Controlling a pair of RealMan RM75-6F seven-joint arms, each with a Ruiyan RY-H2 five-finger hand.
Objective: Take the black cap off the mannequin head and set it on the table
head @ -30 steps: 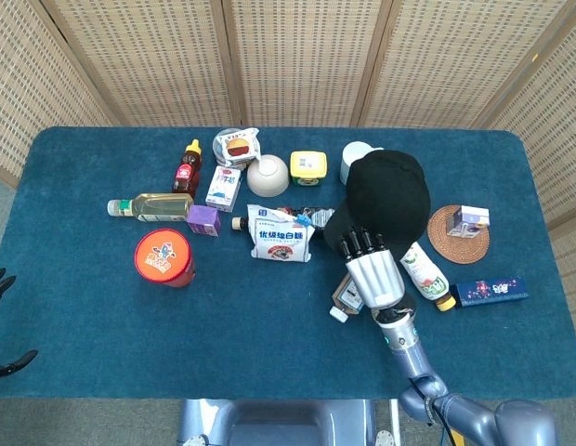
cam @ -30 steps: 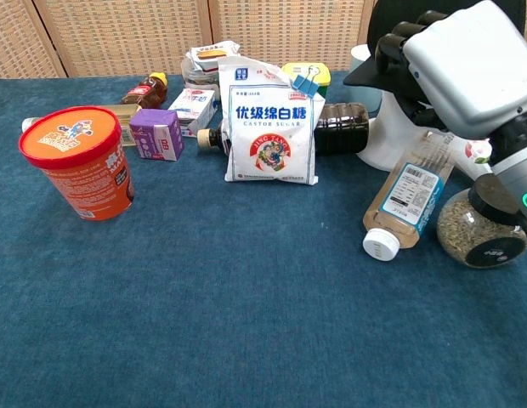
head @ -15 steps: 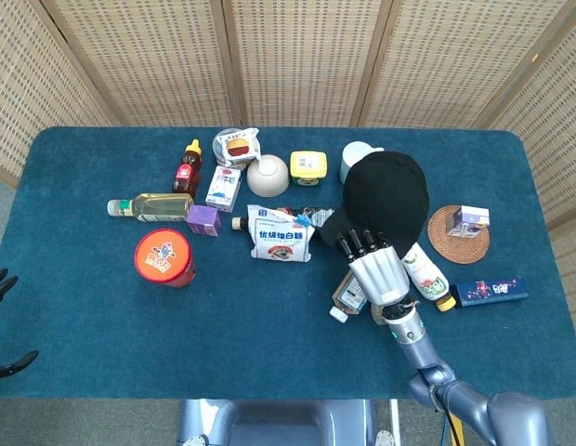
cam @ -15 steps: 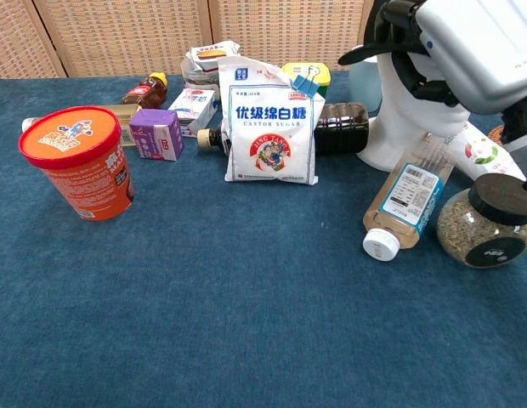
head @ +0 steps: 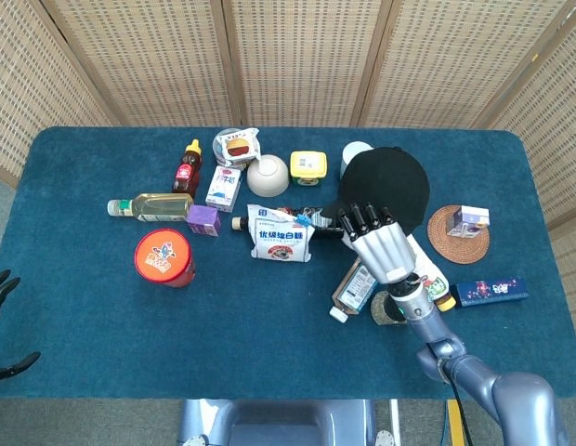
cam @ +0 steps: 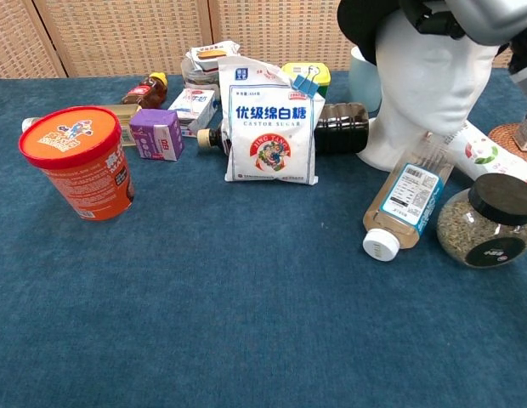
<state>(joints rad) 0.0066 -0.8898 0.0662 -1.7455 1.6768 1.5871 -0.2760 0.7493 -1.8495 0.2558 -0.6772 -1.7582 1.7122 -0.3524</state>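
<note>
The black cap [head: 388,181] sits on the white mannequin head [cam: 427,85] at the table's right middle. From above, the cap hides the head. My right hand [head: 379,249] reaches in from the near side, and its fingers [head: 359,219] curl around the cap's brim [cam: 363,21] and grip it. In the chest view the right hand [cam: 478,12] is at the top edge, above the bare face. My left hand [head: 2,290] hangs off the table's left edge with its fingers apart, holding nothing.
A lying bottle [cam: 406,197] and a black-lidded jar [cam: 486,223] sit just before the mannequin head. A castor sugar bag [cam: 272,127] stands to its left, with a dark bottle behind. An orange tub [head: 164,257], a woven coaster [head: 458,234] and a blue box [head: 491,290] are nearby.
My right hand rose from in front of the mannequin's face to above it, pushing the brim up and back. The face now shows in the chest view. The left hand stayed put.
</note>
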